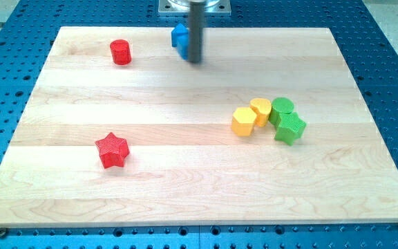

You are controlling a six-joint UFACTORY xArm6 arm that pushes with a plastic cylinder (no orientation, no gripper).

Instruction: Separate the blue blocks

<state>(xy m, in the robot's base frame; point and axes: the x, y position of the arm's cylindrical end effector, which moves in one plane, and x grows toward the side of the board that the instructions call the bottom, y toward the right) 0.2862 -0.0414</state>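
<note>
Nearest the view's bottom, toward the left: a red star block [112,151], alone on the wooden board [185,187], well apart from everything else. Farther up, right of centre: a tight cluster of four, with a yellow hexagonal block [244,122] touching a yellow heart-shaped block, next a green cylinder [282,108], and a green block [289,128] of unclear faceted shape pressed against its lower side. Farther still, upper left: a red cylinder [121,52], standing by itself. Farthest, at the board's top edge near centre: blue blocks [179,39], partly hidden behind the dark rod, so shapes and count unclear, seemingly together. My tip [195,60] down on the board just right of and slightly below the blue. No jaws on this rod, so nothing clenched or released. No containers anywhere; only the board, resting on a blue perforated table [392,41].
</note>
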